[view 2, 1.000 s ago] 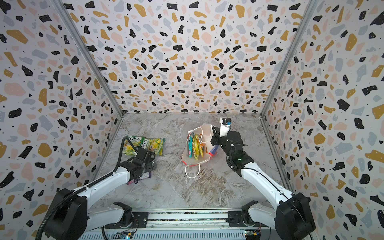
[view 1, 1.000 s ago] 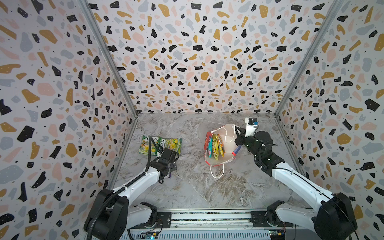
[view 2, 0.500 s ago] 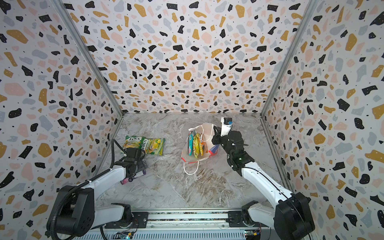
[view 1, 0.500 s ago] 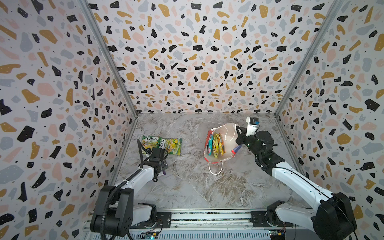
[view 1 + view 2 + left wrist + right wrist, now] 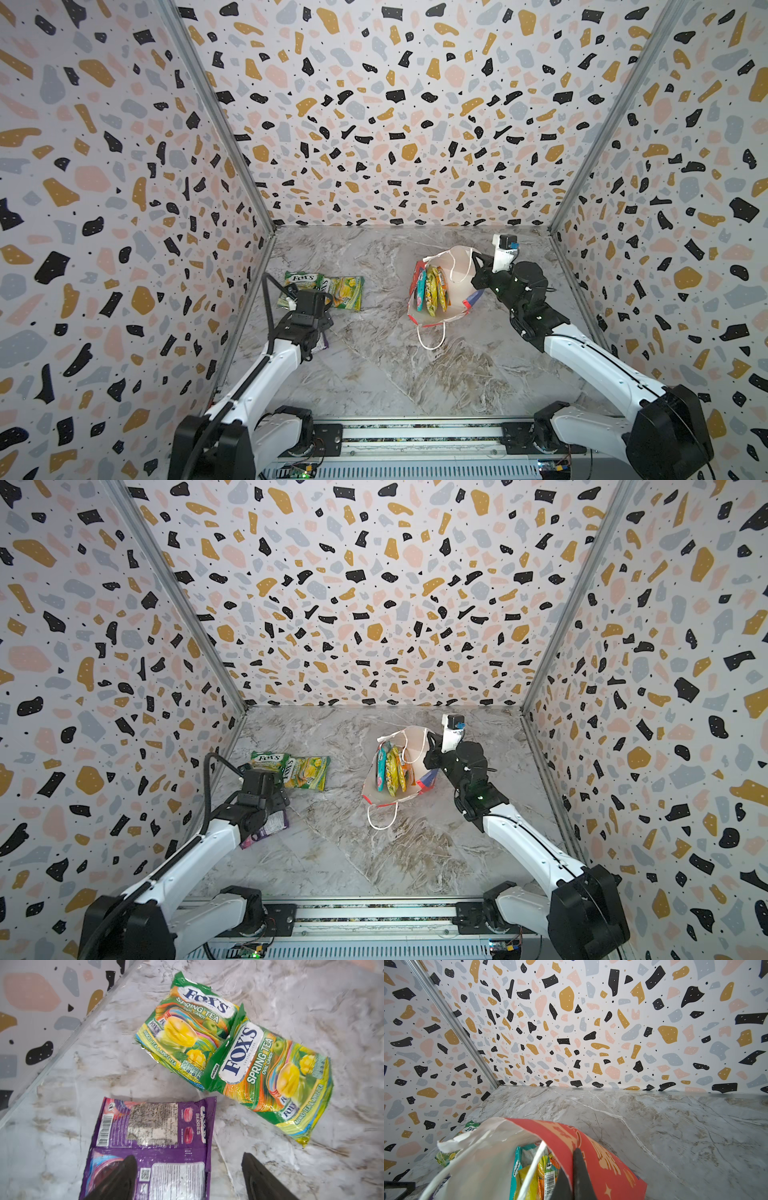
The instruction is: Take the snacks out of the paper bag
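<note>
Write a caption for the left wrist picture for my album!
Open left hand over a purple packet, near two green FOX'S packets overlapping on the marble table.

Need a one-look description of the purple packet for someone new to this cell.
Start at the left side of the marble table. Two green-yellow FOX'S packets lie there overlapping; just below them in a top view, not touching them, lies the purple packet. It is the only purple one, back side up, barcode and white label showing.

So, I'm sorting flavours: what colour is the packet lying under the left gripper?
Purple, the FOX'S Berries packet; clearest in the left wrist view.
</note>
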### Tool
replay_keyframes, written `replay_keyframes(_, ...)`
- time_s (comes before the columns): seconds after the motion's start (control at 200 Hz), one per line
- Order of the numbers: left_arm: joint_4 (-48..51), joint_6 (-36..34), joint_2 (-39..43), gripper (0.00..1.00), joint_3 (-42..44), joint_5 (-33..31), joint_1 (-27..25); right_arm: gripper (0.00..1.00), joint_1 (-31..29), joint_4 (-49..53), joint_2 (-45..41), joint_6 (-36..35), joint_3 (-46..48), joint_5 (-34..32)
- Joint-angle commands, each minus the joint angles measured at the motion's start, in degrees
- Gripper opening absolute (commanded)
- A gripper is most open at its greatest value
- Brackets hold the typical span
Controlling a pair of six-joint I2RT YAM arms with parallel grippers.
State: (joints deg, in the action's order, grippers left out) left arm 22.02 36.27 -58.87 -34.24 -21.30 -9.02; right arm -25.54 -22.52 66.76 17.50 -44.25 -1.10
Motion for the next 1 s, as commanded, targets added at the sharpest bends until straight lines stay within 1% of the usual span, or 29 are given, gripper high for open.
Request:
replay_keyframes(0.0,8.2,10.9,5.6,0.65,3.5,1.7,0.9,0.00,0.7,1.3,-0.9,-0.2,0.0,-1.3)
replay_keyframes(0.06,10.2,13.5,7.5,0.56,2.7,-1.4,1.3,0.00,0.7,1.1,-1.3,-0.2,0.3,-1.3)
replay_keyframes(0.09,10.8,14.0,8.0,0.46,2.4,-3.6,1.3,0.00,0.8,1.3,-1.3,-0.3,0.1,-1.4)
replay_keyframes(0.11,11.3,16.1,8.3,0.39,2.4,-4.6,1.5,0.00,0.8,1.5,-1.4,-0.4,0.0,-1.4)
replay_keyframes(0.15,11.2,17.6,8.5,0.22,2.7,-4.4,2.5,0.00,0.8,1.7,-1.4,-0.5,-0.1,-1.7)
replay_keyframes(0.16,11.1,17.8,8.4,0.20,2.8,-4.1,2.8,0.00,0.9,1.7,-1.5,-0.5,-0.1,-1.9)
replay_keyframes(0.195,11.0,18.9,8.1,0.18,3.1,-3.6,3.2,0.00,0.9,1.9,-1.8,-0.6,-0.2,-2.1)
replay_keyframes(0.21,11.4,19.5,7.9,0.11,3.2,-3.8,3.2,0.00,0.9,1.9,-2.0,-0.7,-0.1,-2.2)
replay_keyframes(0.225,11.8,20.3,7.7,0.09,3.3,-4.1,3.3,0.00,1.0,1.9,-2.1,-0.8,-0.1,-2.3)
replay_keyframes(0.235,12.1,20.9,7.6,0.01,3.4,-4.3,3.4,0.00,1.0,2.0,-2.2,-0.8,-0.1,-2.3)
replay_keyframes(0.24,12.1,21.1,7.5,0.00,3.5,-4.4,3.4,0.00,1.0,1.9,-2.2,-0.7,-0.1,-2.3)
replay_keyframes(0.355,10.9,23.0,6.5,0.00,5.2,-4.0,5.4,0.00,1.1,1.7,-2.8,-0.7,0.3,-2.3)
replay_keyframes(0.456,9.7,23.7,4.2,0.00,6.6,-7.3,6.0,0.00,1.1,1.6,-2.7,-0.7,0.3,-2.4)
replay_keyframes(0.711,1.5,23.7,-4.0,0.00,11.7,-4.5,8.7,0.00,1.6,1.7,-2.5,-1.0,0.2,-3.2)
replay_keyframes(0.811,-2.1,21.5,-5.8,0.00,11.4,-7.5,8.7,0.00,1.7,1.7,-2.5,-1.0,0.2,-3.1)
replay_keyframes(0.911,-3.3,20.3,-6.1,0.00,10.4,-11.6,8.9,0.00,1.8,1.8,-2.6,-1.1,0.3,-3.1)
replay_keyframes(0.991,-6.4,19.1,-5.6,0.00,10.8,-12.9,9.1,0.00,1.9,1.7,-2.6,-1.0,0.4,-2.9)
